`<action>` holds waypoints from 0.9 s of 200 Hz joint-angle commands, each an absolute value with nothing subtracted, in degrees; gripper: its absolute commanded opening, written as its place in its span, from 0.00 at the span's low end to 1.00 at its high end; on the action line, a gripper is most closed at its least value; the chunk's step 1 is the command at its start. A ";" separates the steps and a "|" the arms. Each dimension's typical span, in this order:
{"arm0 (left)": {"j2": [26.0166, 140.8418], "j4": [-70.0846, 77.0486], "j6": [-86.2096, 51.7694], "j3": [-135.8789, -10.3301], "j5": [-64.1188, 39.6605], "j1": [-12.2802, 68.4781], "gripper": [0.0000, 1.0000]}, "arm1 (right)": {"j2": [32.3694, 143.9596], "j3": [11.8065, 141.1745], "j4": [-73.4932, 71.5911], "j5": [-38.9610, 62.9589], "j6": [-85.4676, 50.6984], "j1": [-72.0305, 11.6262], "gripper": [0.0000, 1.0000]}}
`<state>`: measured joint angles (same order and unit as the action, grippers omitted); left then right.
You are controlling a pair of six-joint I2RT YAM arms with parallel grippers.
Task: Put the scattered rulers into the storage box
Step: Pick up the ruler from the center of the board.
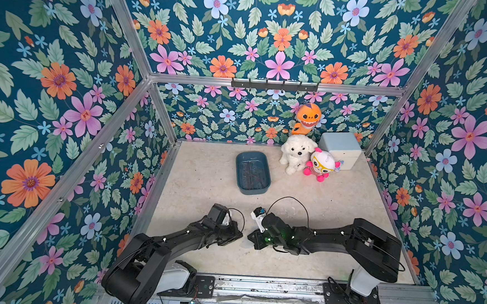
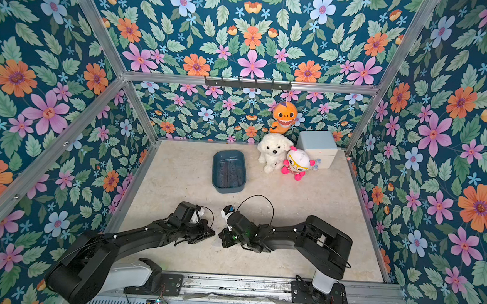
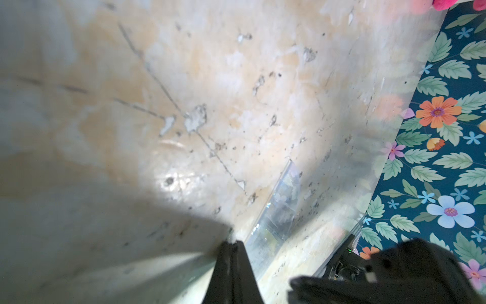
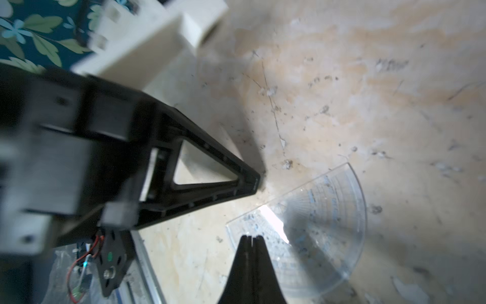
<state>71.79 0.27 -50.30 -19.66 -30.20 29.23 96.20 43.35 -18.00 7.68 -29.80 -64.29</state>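
My left fingers (image 3: 242, 263) are closed, tips pressed together with nothing visible between them, low over the counter (image 1: 200, 179). My right fingers (image 4: 263, 268) are closed too. They point toward the left ones near the front middle of the counter, with the two sets of tips close but apart.

The protractor (image 4: 315, 223) lies just ahead of my right tips, which overlap it near one end of its straight edge. I cannot tell whether they pinch it or only rest on it. In the left wrist view it shows as a clear strip just beside my left tips.

The box (image 1: 238, 172) sits farther back on the counter, well apart from both arms. It is left of the white dog (image 1: 296, 153), with a gap between them.
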 commanded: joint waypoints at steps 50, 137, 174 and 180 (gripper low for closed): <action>71.35 -7.48 -46.34 -20.42 -31.16 31.24 0.09 | 93.14 38.68 -14.12 3.69 -32.51 -69.22 0.00; 78.27 -3.84 -46.09 -22.30 -31.00 34.72 0.07 | 98.43 35.67 -17.75 1.78 -32.60 -66.49 0.00; 82.15 -2.17 -45.40 -24.60 -31.12 34.67 0.07 | 97.56 35.53 -15.93 1.92 -31.05 -64.65 0.00; 82.62 -1.96 -45.33 -24.77 -31.23 34.72 0.07 | 97.13 35.23 -15.51 1.80 -30.94 -64.35 0.00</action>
